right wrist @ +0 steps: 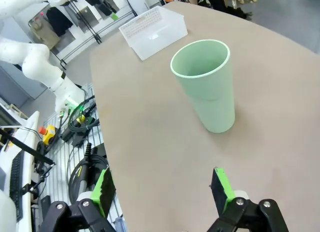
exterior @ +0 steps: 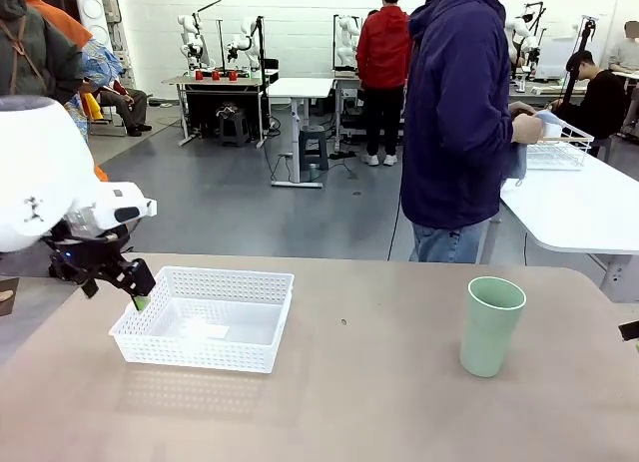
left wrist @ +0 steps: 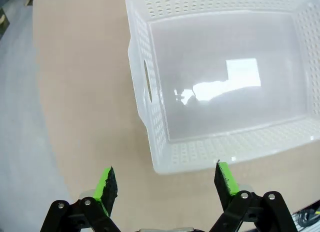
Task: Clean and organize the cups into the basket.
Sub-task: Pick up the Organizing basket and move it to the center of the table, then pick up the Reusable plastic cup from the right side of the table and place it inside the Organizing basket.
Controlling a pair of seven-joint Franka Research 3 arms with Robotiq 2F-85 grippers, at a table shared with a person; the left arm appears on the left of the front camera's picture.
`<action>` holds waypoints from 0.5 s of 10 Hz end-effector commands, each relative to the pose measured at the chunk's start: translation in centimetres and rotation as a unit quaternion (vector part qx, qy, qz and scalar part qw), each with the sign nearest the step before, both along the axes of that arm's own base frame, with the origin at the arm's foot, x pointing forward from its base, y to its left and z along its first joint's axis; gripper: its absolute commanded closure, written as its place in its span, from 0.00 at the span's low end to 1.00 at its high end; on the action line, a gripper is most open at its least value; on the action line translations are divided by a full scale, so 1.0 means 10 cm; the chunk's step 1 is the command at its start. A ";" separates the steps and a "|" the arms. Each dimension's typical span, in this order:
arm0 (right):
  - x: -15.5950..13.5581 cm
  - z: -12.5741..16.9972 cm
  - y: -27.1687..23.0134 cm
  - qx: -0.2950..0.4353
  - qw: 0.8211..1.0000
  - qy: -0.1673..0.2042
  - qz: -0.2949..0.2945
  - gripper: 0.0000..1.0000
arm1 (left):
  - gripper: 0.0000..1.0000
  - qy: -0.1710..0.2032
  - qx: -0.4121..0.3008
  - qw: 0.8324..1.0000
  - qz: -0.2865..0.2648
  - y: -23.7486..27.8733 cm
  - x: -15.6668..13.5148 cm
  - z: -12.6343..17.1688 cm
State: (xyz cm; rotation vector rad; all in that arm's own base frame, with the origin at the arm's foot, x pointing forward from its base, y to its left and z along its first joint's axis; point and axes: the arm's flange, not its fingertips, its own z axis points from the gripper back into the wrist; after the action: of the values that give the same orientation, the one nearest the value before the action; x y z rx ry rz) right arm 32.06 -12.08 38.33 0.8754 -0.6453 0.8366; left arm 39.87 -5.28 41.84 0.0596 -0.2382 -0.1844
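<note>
Standing upright in the lower right of the front view, a pale mint green cup [exterior: 491, 327] is seen on a tan counter [exterior: 359, 402], its open mouth facing up. Well apart from it, in the lower left of the same frame, a shallow white plastic basket [exterior: 200, 354] with lattice walls is set flat on the counter. The left end effector [exterior: 128, 287] is shown at the left edge of that frame, just beside the basket's left short wall, with one green pad pointing down. In the left wrist view the left end effector [left wrist: 166, 181] is seen at the bottom of the frame with its two fingers spread wide, the lower wall of the basket [left wrist: 225, 149] lying just above them and a cut-out handle visible in the wall at the frame's centre left; light is reflected off the basket's glossy floor. In the right wrist view the right end effector [right wrist: 162, 188] is likewise spread wide over bare counter at the bottom of the frame, with the cup [right wrist: 207, 89] upright above centre and apart from the fingers, and the basket [right wrist: 152, 29] far off near the top. A person [exterior: 454, 113] in a dark blue jacket is seen in the upper right of the front view, turned towards a white table [exterior: 589, 213] on which a wire basket [exterior: 559, 148] is placed.
</note>
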 end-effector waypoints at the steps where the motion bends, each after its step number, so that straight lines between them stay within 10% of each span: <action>1: 0.02 0.01 0.03 0.001 1.000 0.001 -0.002 0.00 | 0.00 -0.014 -0.010 0.999 0.031 0.02 0.19 -0.17; 5: 0.02 0.01 0.03 0.001 1.000 0.001 -0.002 0.00 | 0.00 -0.004 -0.015 1.000 0.020 0.04 0.16 -0.24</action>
State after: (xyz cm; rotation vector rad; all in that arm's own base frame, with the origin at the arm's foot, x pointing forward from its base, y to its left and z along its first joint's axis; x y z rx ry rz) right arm 32.06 -12.07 38.35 0.8750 -0.6455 0.8374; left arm 41.85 -4.66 38.96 0.0094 -0.2447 -0.1232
